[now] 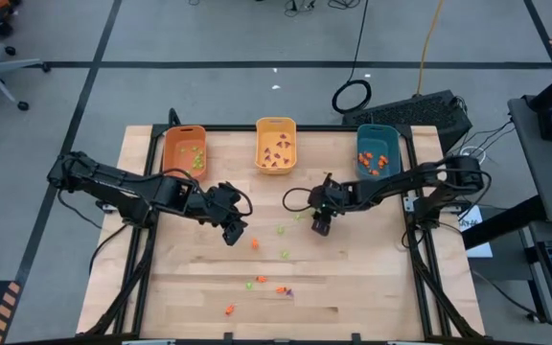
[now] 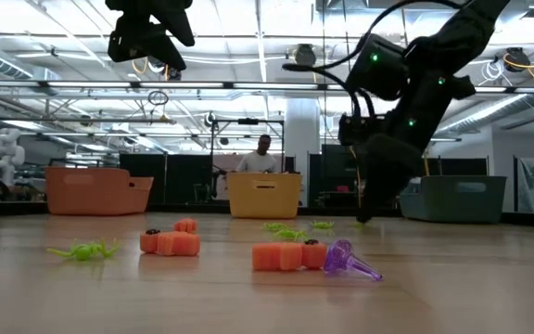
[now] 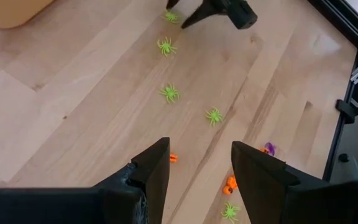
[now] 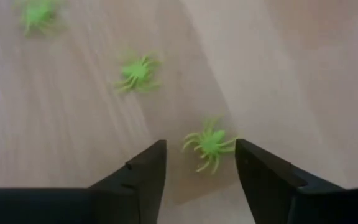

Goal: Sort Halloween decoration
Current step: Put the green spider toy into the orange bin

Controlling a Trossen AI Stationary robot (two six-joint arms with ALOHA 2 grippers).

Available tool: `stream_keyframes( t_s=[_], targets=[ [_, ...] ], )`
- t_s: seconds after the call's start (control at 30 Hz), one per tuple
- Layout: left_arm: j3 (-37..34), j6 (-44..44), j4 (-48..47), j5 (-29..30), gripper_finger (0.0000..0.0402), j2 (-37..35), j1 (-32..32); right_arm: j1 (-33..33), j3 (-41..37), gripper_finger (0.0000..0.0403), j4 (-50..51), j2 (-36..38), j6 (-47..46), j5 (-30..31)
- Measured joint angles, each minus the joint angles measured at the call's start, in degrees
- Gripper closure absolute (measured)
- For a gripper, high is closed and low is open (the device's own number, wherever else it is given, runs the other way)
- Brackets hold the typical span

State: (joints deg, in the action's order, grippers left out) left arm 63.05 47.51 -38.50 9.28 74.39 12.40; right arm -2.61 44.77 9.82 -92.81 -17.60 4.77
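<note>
Between the right hand (image 4: 201, 168)'s parted fingers lies a small light-green plastic spider (image 4: 209, 144) on the wooden bench (image 4: 291, 74), probably light and springy-legged, best pinched across its body, while the left hand (image 3: 201, 171) hovers open.

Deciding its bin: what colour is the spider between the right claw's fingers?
Light green spider, clearest in the right wrist view.

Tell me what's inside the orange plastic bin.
The orange plastic bin holds several small light green trinkets, seen from above. From table height its wall hides everything inside, and no other colours show.
</note>
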Motion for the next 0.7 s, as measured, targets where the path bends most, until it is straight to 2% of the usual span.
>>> stream_keyframes(
  t_s=[0.13, 0.3, 0.7],
  targets=[
    [0.0, 0.0, -0.1, 0.0, 0.0226, 0.0, 0.0, 0.1, 0.2, 0.0215, -1.0, -1.9, 0.0, -0.1],
    [0.0, 0.2, -0.2, 0.0, 0.0226, 0.0, 0.0, 0.1, 0.2, 0.0241, -1.6, -2.6, -2.5, 0.3],
    [0.0, 0.2, -0.2, 0.0, 0.0226, 0.0, 0.0, 0.0, 0.2, 0.0393, -2.3, -2.7, -4.3, -0.1]
  ],
)
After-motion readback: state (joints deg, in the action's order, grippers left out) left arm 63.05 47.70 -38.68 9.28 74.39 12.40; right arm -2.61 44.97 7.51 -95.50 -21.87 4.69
